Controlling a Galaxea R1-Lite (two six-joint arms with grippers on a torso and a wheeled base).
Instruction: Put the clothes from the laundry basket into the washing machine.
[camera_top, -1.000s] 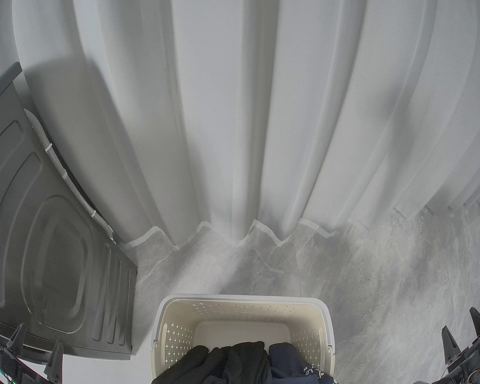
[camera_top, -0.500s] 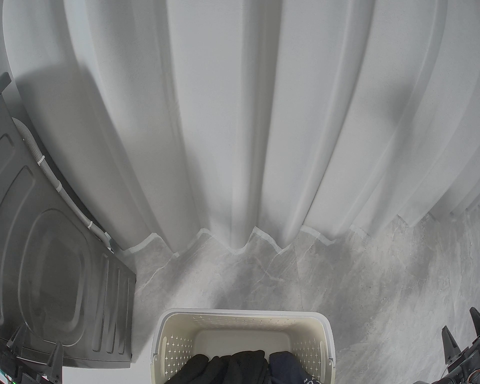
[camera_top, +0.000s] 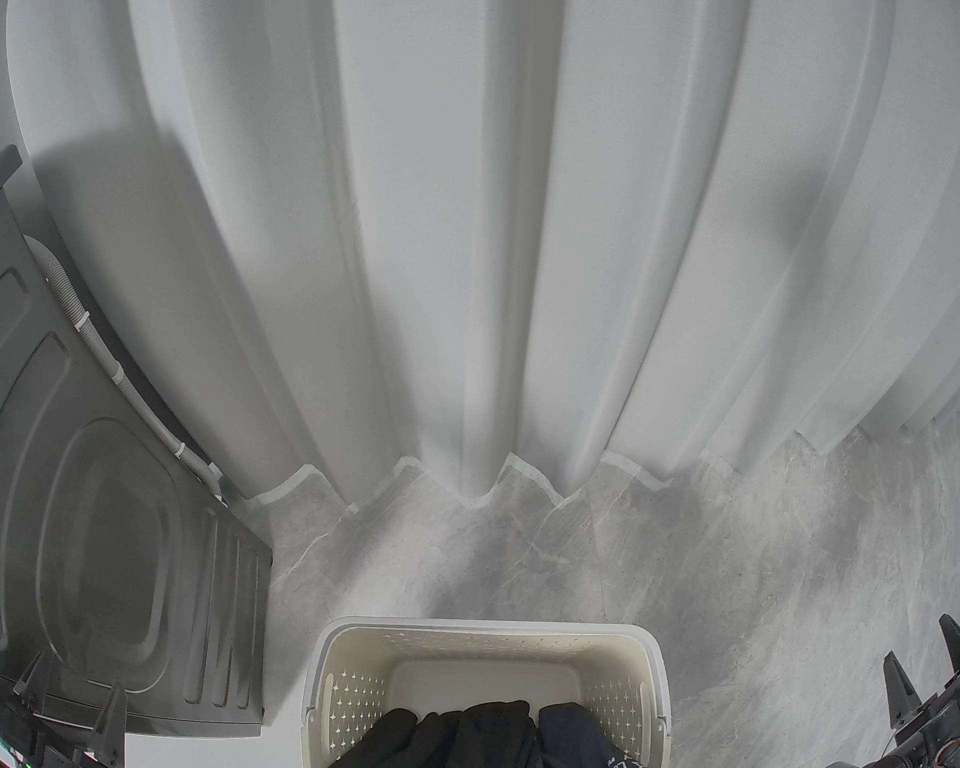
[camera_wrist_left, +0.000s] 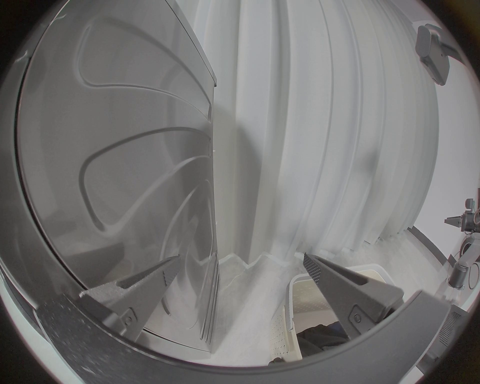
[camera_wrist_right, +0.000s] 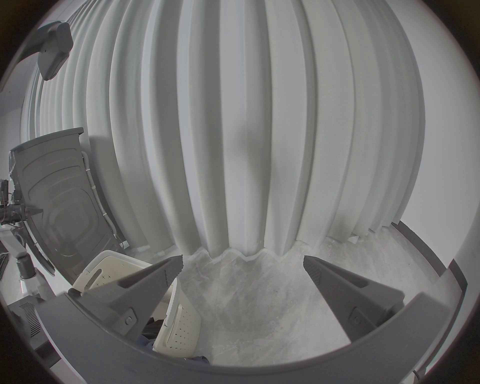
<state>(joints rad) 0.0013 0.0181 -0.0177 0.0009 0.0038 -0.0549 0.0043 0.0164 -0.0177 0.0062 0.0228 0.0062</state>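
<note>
A cream laundry basket (camera_top: 485, 633) stands on the floor at the bottom middle of the head view, with dark clothes (camera_top: 480, 733) heaped at its near end. The grey washing machine (camera_top: 95, 560) is at the left, its ribbed side panel facing me. My left gripper (camera_top: 70, 695) sits low at the left, close to the machine's lower corner, open and empty (camera_wrist_left: 240, 267). My right gripper (camera_top: 925, 660) is low at the far right over bare floor, open and empty (camera_wrist_right: 242, 267). The basket (camera_wrist_right: 175, 320) and machine (camera_wrist_right: 60, 210) lie off to its side.
A white pleated curtain (camera_top: 520, 230) hangs across the back, its hem touching the grey marbled floor (camera_top: 760, 560). A ribbed hose (camera_top: 110, 370) runs down the machine's rear edge. Open floor lies between basket and curtain and to the right.
The head camera tilted up between the earliest frame and half a second ago, so basket and machine sit lower in view. Nothing has changed since then; both grippers stay put.
</note>
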